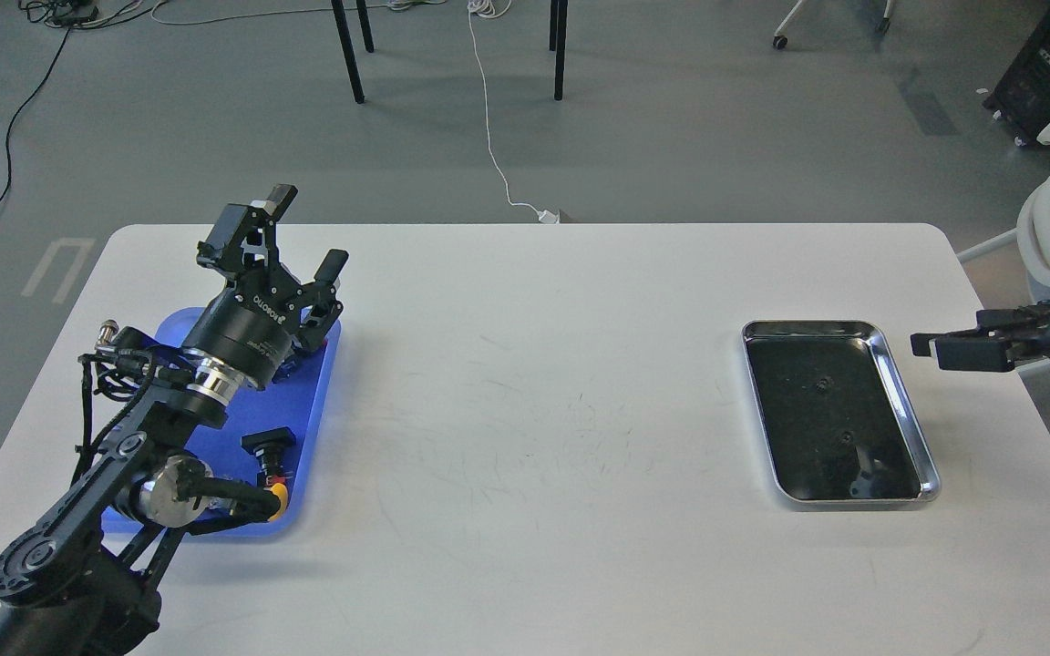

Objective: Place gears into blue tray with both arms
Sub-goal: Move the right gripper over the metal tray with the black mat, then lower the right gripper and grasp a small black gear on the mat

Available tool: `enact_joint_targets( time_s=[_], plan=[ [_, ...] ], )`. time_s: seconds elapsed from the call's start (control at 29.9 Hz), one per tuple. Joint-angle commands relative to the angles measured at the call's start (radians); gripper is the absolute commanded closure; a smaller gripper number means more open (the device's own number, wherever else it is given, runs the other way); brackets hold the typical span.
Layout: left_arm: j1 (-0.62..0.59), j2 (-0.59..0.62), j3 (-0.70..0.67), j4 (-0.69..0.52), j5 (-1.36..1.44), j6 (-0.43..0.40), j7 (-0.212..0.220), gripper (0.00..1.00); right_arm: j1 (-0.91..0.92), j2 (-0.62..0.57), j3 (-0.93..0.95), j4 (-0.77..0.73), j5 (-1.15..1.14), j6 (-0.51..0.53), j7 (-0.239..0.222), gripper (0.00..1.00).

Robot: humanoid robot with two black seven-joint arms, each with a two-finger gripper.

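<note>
Left gripper spread above blue tray; right gripper open beside silver tray; descend squarely over gears.

Bright blue tray, silver-rimmed black-lined tray, white table, black arms.

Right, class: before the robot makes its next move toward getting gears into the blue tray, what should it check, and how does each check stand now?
1. Left pincer open: ok, its fingers stand apart above the blue tray.
2. Left pincer empty: ok, nothing is between its fingers.
3. Gears left to fetch: ok, two small gears lie in the silver tray.
4. Right pincer open: ok, its fingers are spread.
5. Right pincer over the silver tray: not ok, it is beside its right rim.
</note>
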Motion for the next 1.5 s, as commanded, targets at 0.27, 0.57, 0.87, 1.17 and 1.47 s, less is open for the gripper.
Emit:
enact_joint_targets(
  time_s=[0.27, 0.57, 0.87, 1.17, 1.47],
  plan=[
    [0.003, 0.003, 0.001, -0.021, -0.002, 0.000, 0.002, 0.02, 0.239, 0.261, -0.384, -0.159, -0.028, -0.012, 0.000, 0.04],
    [-0.002, 0.003, 0.001, -0.019, -0.002, 0.000, 0.003, 0.02, 0.187, 0.430, -0.461, -0.303, 0.050, -0.072, 0.000, 0.08],
    [-0.001, -0.001, 0.001, -0.019, 0.000, 0.001, 0.005, 0.02, 0.164, 0.468, -0.498, -0.346, 0.113, -0.072, 0.000, 0.28],
    [-0.009, 0.000, 0.001, -0.019, 0.000, 0.000, 0.010, 0.02, 0.164, 0.483, -0.498, -0.370, 0.114, -0.075, 0.000, 0.28],
    [-0.006, 0.009, 0.001, -0.019, 0.000, 0.000, 0.010, 0.02, 0.163, 0.517, -0.501, -0.390, 0.118, -0.075, 0.000, 0.29]
  ],
)
